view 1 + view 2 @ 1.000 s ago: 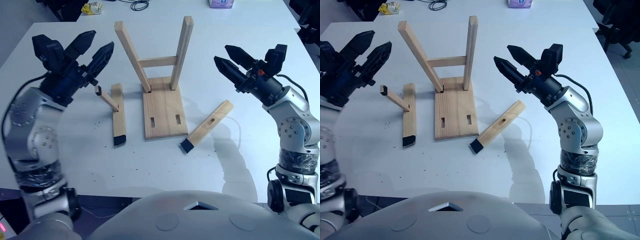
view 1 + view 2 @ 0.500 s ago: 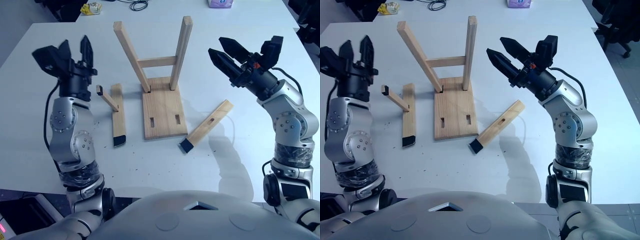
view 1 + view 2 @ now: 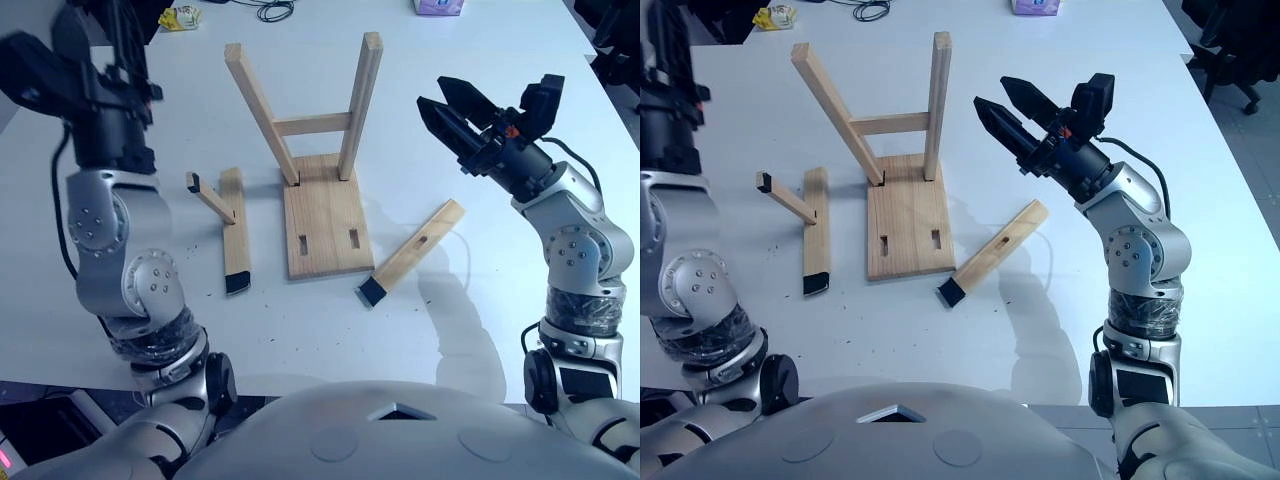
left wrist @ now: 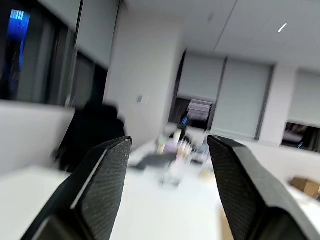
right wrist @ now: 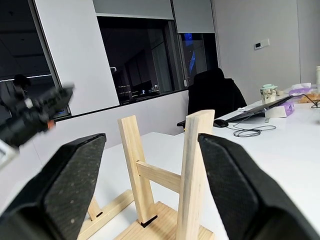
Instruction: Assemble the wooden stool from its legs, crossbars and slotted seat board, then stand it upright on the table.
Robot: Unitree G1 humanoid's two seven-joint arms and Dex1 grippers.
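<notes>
Head view: the seat board (image 3: 325, 215) lies flat on the worktop (image 3: 300, 320) with two fitted legs (image 3: 362, 100) and a crossbar (image 3: 315, 124). Two loose legs (image 3: 415, 250) flank it, so about half remains. The right end effector (image 3: 432, 92) hovers spread, empty.

Left wrist view: the left end effector (image 4: 170, 142) is spread, seemingly raised clear.

Right wrist view: the fitted legs stand just ahead.

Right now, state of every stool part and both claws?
seat board: lying flat, near two slots empty
leg pair: standing in far slots, joined by crossbar
left loose leg: lying flat, stub crossbar stuck in it
right loose leg: lying flat, slot empty
left claw: open, empty
right claw: open, empty
</notes>
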